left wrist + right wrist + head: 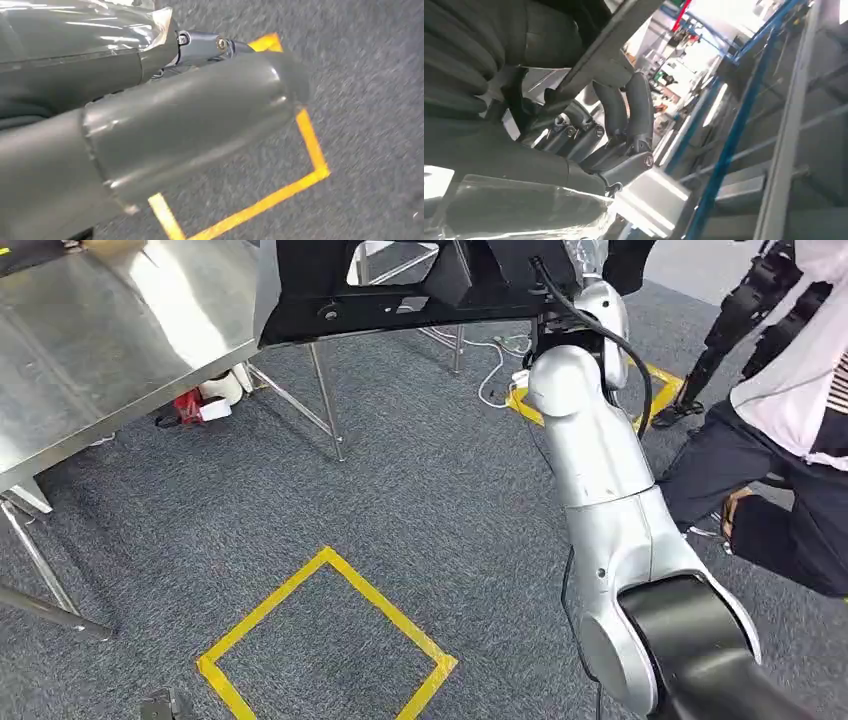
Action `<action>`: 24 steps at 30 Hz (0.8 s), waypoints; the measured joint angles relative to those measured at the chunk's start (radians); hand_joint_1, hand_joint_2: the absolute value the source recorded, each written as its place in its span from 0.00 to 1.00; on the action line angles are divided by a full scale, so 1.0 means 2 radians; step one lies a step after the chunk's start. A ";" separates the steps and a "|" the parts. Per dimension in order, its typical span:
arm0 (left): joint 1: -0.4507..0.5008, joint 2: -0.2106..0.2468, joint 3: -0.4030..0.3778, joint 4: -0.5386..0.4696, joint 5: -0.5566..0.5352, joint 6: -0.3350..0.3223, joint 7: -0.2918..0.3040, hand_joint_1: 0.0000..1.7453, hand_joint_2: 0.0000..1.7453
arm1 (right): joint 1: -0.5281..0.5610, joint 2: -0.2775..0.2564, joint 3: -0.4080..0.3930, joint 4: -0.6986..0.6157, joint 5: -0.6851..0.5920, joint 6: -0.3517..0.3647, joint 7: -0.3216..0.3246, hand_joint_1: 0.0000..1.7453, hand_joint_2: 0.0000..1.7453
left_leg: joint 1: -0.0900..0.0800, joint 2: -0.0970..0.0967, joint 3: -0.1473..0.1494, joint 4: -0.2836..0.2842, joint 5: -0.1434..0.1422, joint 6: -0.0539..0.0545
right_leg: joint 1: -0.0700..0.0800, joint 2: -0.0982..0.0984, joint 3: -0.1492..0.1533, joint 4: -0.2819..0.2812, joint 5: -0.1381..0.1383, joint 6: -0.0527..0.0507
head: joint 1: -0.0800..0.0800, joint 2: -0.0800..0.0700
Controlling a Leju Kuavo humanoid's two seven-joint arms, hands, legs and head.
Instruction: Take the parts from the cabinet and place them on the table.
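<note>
The right robot hand (624, 130) curls its fingers around the black part (400, 290), held just beside the steel bench (100, 330). The left robot hand (150, 125) blurs; its grip cannot be told.

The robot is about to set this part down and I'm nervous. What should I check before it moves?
1. Grip: the right robot hand curls its fingers round the edge of the black part: ok.
2. Landing spot: the steel table shows bare surface: ok.
3. Bystander: a person is close beside the right arm: not ok.
4. Trip hazard: a white cable lies on the carpet beyond the table: not ok.
5. Left robot hand free: cannot tell.
</note>
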State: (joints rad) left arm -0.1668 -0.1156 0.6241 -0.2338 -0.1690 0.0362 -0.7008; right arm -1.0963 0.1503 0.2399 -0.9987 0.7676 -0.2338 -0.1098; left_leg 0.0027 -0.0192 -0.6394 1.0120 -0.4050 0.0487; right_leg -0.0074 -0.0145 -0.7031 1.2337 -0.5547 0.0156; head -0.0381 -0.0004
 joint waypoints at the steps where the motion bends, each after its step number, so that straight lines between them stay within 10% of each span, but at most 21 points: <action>1: -0.001 0.000 0.000 0.000 -0.001 0.000 0.000 0.00 0.00 | 0.002 -0.002 0.000 0.002 0.000 0.000 0.000 1.00 1.00 | 0.000 -0.007 0.000 0.000 0.000 0.001 | -0.001 0.003 -0.020 0.037 -0.008 0.001 | 0.000 0.000; 3: 0.000 -0.001 0.000 0.000 -0.002 0.000 0.000 0.00 0.00 | 0.004 -0.004 0.000 0.006 0.000 0.000 0.001 1.00 1.00 | 0.000 -0.022 0.000 0.001 0.000 0.000 | -0.001 0.006 -0.029 0.039 0.002 0.008 | 0.000 0.000; 6: 0.000 -0.001 0.000 0.000 -0.002 0.000 0.000 0.00 0.00 | 0.002 -0.005 0.000 0.006 0.000 0.000 0.001 1.00 1.00 | 0.001 -0.041 0.000 0.004 -0.002 -0.002 | -0.007 0.025 0.023 -0.080 0.056 0.020 | 0.002 0.000; 7: 0.000 -0.001 0.000 0.000 -0.002 0.000 0.000 0.00 0.00 | 0.001 -0.006 0.000 0.006 0.000 0.000 0.001 1.00 1.00 | -0.003 -0.046 -0.004 0.009 -0.005 -0.006 | -0.009 0.042 0.036 -0.104 0.059 0.018 | 0.003 0.000; 11: 0.004 0.000 0.001 0.000 0.004 -0.010 0.000 0.00 0.00 | 0.001 -0.004 0.001 0.009 0.000 -0.001 0.002 1.00 1.00 | 0.003 -0.064 -0.008 0.007 -0.004 -0.018 | -0.006 0.021 0.039 -0.105 0.061 0.001 | 0.002 0.000; 14: 0.004 0.001 0.001 0.000 0.001 -0.012 0.000 0.00 0.00 | -0.001 -0.001 0.001 0.009 0.001 -0.001 0.002 1.00 1.00 | 0.002 -0.003 -0.032 0.060 -0.037 -0.026 | -0.007 0.009 0.042 -0.108 0.061 -0.010 | -0.006 0.000; 17: 0.004 0.000 0.001 0.000 0.001 -0.014 0.000 0.00 0.00 | 0.002 -0.003 0.001 0.012 0.000 -0.001 0.004 1.00 1.00 | 0.005 0.008 -0.086 0.160 -0.071 -0.030 | -0.004 -0.008 0.043 -0.108 0.059 -0.013 | -0.006 0.000; 20: 0.005 0.001 0.003 0.000 0.004 -0.014 0.000 0.00 0.00 | 0.003 -0.003 0.001 0.015 0.000 -0.001 0.004 1.00 1.00 | 0.005 0.015 -0.047 0.078 -0.020 -0.028 | -0.004 -0.023 0.045 -0.108 0.056 -0.012 | -0.006 0.000; 22: 0.004 0.001 0.005 -0.001 0.005 -0.014 0.000 0.00 0.00 | 0.002 0.000 0.001 0.016 0.000 -0.002 0.003 1.00 1.00 | -0.002 0.056 -0.010 0.007 -0.004 -0.023 | 0.000 -0.030 0.048 -0.108 0.054 -0.010 | -0.006 0.000; 24: 0.003 0.000 0.006 -0.002 0.006 -0.014 -0.001 0.00 0.00 | 0.002 0.002 0.002 0.017 0.003 -0.004 0.003 1.00 1.00 | -0.004 0.040 -0.010 0.007 -0.003 -0.017 | 0.003 -0.038 0.048 -0.109 0.052 -0.006 | -0.006 0.000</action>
State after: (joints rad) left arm -0.1610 -0.1152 0.6371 -0.2384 -0.1579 0.0076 -0.7019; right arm -1.0932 0.1553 0.2434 -0.9644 0.7736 -0.2422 -0.1030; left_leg -0.0049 0.0614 -0.6599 1.0269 -0.4101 0.0150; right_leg -0.0005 -0.0907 -0.6070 1.0159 -0.4503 0.0045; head -0.0500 -0.0004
